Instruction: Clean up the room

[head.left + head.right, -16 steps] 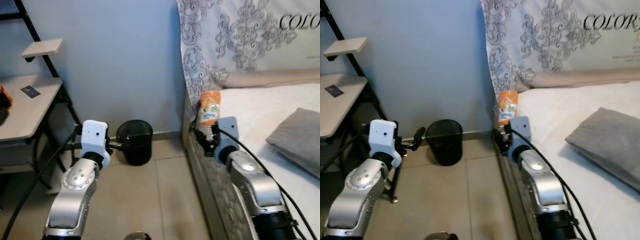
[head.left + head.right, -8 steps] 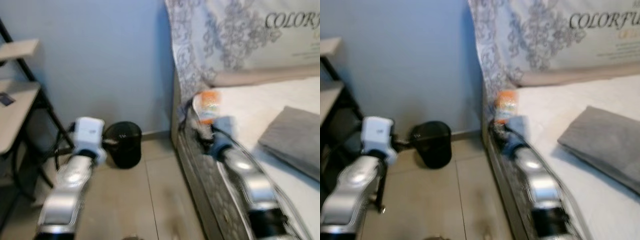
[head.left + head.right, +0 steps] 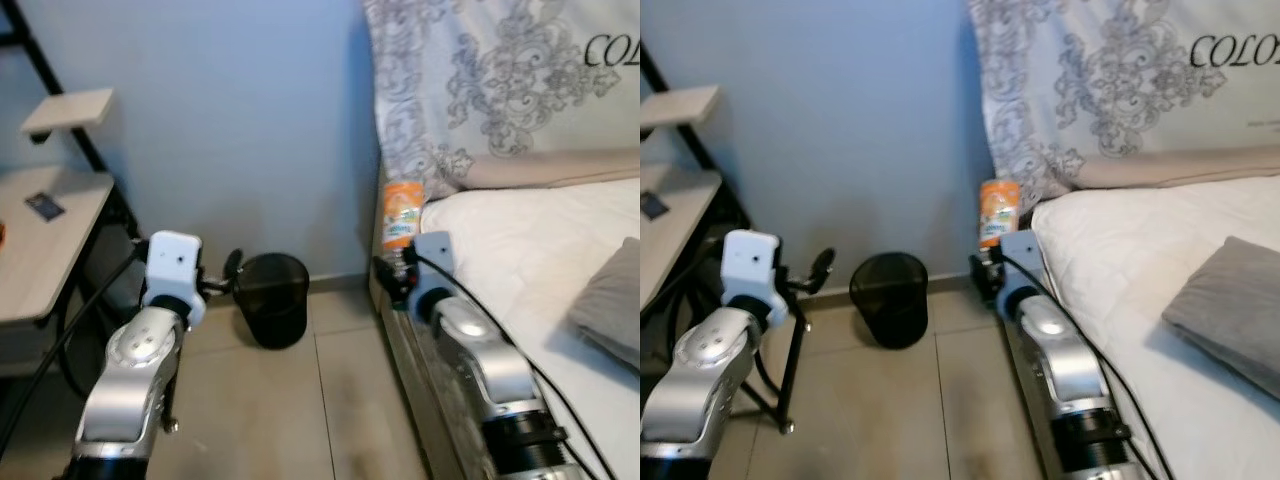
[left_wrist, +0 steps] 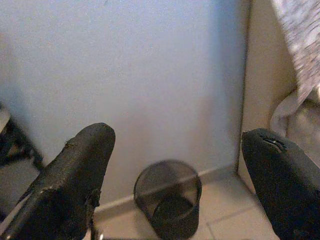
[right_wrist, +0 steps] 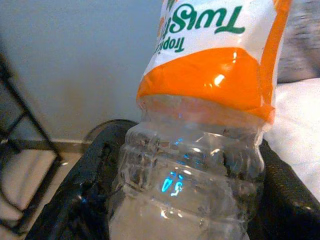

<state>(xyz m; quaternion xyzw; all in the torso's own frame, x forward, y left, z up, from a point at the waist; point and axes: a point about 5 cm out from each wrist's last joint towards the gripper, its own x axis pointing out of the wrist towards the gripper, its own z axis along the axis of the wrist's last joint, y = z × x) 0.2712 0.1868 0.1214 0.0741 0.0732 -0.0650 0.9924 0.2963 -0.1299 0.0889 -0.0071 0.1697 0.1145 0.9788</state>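
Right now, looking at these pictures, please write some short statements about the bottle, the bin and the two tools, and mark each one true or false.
1. The right tool is shut on a plastic bottle with an orange label. True.
2. The bottle is already inside the bin. False: it is in the right tool beside the bed; the bin stands on the floor by the wall.
3. The left tool is open and holds nothing. True.
4. The bin lies tipped on its side. False: it stands upright, its opening facing up.
5. A folded grey cloth lies on the bed. True.
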